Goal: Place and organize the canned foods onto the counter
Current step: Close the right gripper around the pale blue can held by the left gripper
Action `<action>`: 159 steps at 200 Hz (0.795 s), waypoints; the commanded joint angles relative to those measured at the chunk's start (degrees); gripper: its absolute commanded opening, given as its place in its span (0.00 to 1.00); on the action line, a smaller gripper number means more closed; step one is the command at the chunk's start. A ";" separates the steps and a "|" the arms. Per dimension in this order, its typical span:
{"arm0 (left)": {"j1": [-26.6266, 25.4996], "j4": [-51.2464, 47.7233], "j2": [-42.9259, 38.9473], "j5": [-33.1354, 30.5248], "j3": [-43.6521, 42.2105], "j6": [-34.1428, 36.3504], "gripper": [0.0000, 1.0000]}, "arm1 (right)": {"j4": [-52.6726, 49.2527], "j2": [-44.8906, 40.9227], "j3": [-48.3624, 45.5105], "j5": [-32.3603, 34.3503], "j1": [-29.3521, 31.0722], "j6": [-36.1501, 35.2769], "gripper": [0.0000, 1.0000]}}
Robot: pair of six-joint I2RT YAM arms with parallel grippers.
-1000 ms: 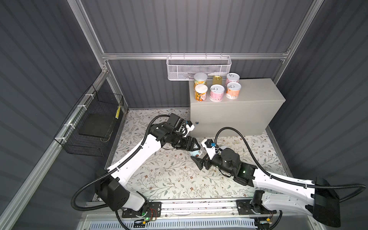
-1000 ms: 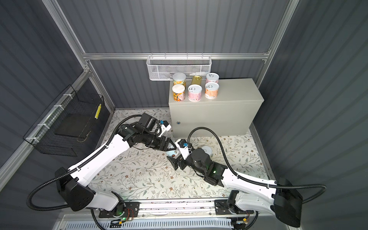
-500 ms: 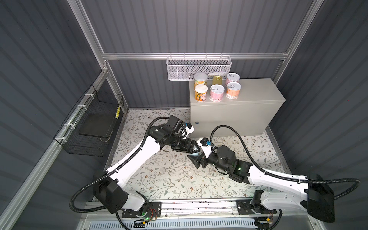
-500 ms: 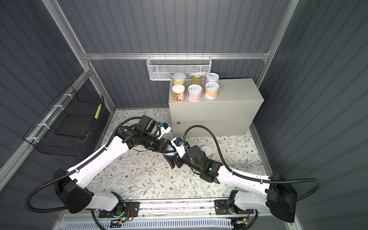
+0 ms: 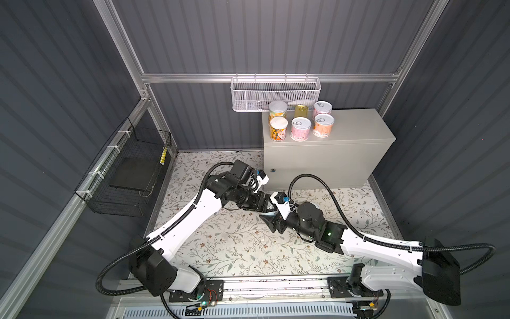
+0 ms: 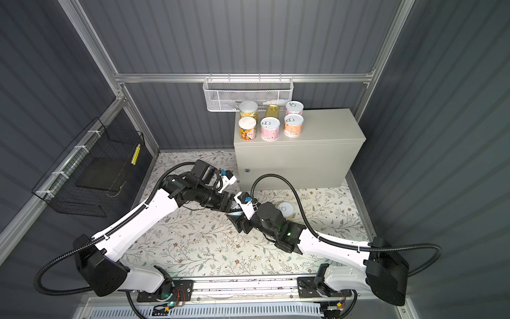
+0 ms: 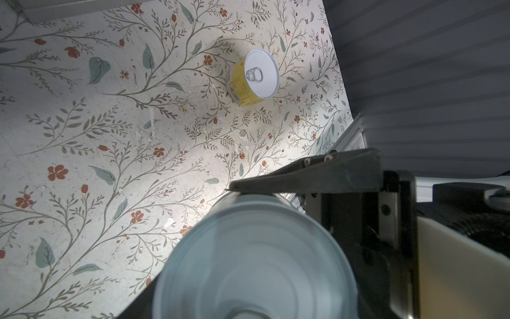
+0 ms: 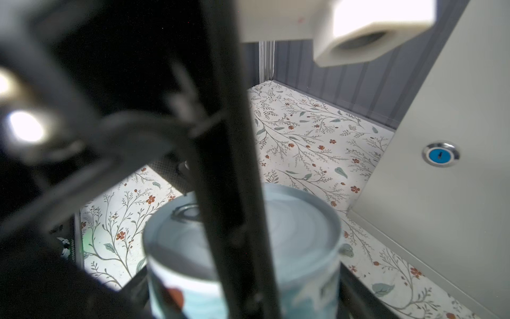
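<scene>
The right end effector (image 5: 271, 213) had just come to the blue-grey can (image 8: 300, 221), which the left end effector (image 5: 268, 203) gripped in front of the worktop (image 5: 356, 124). Whether the right one had closed on the can, I cannot tell. A handover seemed to begin.

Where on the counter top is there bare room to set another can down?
Free: the counter top from the peach-labelled can to its right edge, front to back. Crowded: the left end, six cans in two rows of three.
</scene>
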 commanded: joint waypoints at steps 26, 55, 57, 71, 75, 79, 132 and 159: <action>0.04 -0.10 -2.97 1.27 0.85 1.54 0.49 | 3.37 0.75 1.62 -0.15 0.38 0.44 0.76; 0.07 -0.54 -2.94 0.52 0.58 2.00 0.51 | 4.05 0.86 1.56 1.12 0.56 0.83 0.72; 0.11 -0.59 -2.91 0.47 0.58 2.01 0.51 | 4.11 0.84 1.56 1.13 0.49 0.84 0.72; 0.14 -0.69 -2.44 0.19 0.58 2.20 0.51 | 4.42 0.72 1.48 1.55 0.54 1.04 0.70; 0.14 -0.69 -2.37 0.19 0.58 2.27 0.51 | 4.50 0.67 1.49 1.75 0.56 1.17 0.70; 0.12 -0.69 -2.16 0.22 0.50 2.26 0.51 | 4.59 0.72 1.49 1.91 0.56 1.32 0.70; 0.12 0.96 -1.23 -0.74 0.11 2.02 0.54 | 5.83 -0.22 0.38 3.25 0.61 2.81 0.66; 0.12 1.15 -0.79 -1.42 0.12 1.83 0.59 | 6.18 -0.81 -0.22 4.04 0.64 3.21 0.64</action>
